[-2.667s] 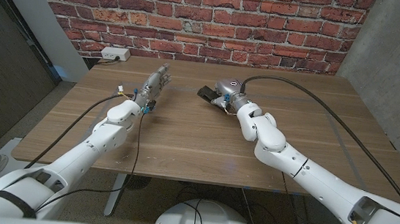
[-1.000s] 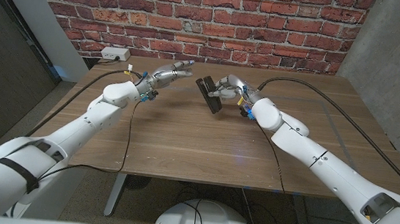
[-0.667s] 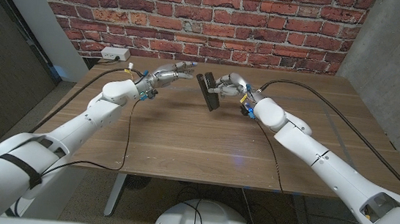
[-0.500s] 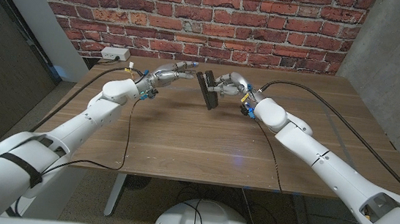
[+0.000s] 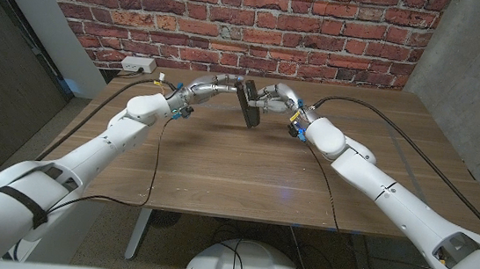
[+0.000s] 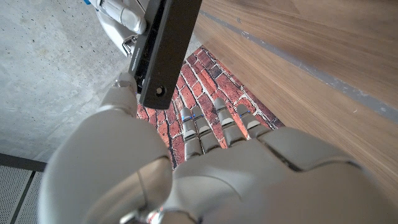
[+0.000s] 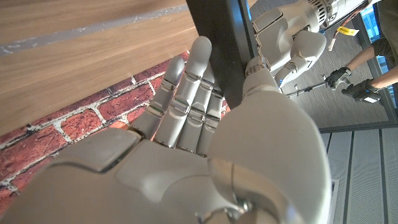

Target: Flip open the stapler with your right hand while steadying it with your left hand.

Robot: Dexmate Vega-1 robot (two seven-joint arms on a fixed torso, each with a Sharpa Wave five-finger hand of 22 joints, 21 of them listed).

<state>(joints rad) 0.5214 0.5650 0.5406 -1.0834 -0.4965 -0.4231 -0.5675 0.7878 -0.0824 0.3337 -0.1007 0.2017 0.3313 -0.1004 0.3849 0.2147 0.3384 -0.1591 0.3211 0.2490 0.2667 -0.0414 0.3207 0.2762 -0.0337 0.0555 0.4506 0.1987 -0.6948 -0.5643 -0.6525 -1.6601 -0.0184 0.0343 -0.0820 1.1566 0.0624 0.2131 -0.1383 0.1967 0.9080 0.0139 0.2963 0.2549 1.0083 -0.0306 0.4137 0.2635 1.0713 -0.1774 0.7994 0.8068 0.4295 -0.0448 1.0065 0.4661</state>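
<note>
Wood grain runs across the whole table (image 5: 245,175), and the nearest things on it are the two white arms coming in from the lower corners of the head view, each trailing a black cable (image 5: 155,157) over the boards. Follow them up toward the upper middle of the frame and they meet at the black stapler (image 5: 249,105), which is held tilted above the tabletop, its lower end clear of the wood and its upper end leaning to picture left.

The right hand (image 5: 272,98) comes at it from picture right and holds it: in the right wrist view the fingers (image 7: 186,93) lie straight along one dark face of the stapler (image 7: 217,43) while the thumb presses the other side, so the body is pinched between them. The left hand (image 5: 220,87) reaches in from picture left and touches the stapler's upper end. In the left wrist view the thumb lies against the stapler (image 6: 163,53) just by its end (the small round rivet hole shows there), while the other fingers (image 6: 214,121) stretch out side by side, apart from it; whether that counts as a real grip I cannot tell.

Further back, near the table's far left corner, sits a white power strip (image 5: 136,65), and behind everything rises the red brick wall (image 5: 233,19).

In the right wrist view a person's gloved hands (image 7: 348,81) show at the right edge.
</note>
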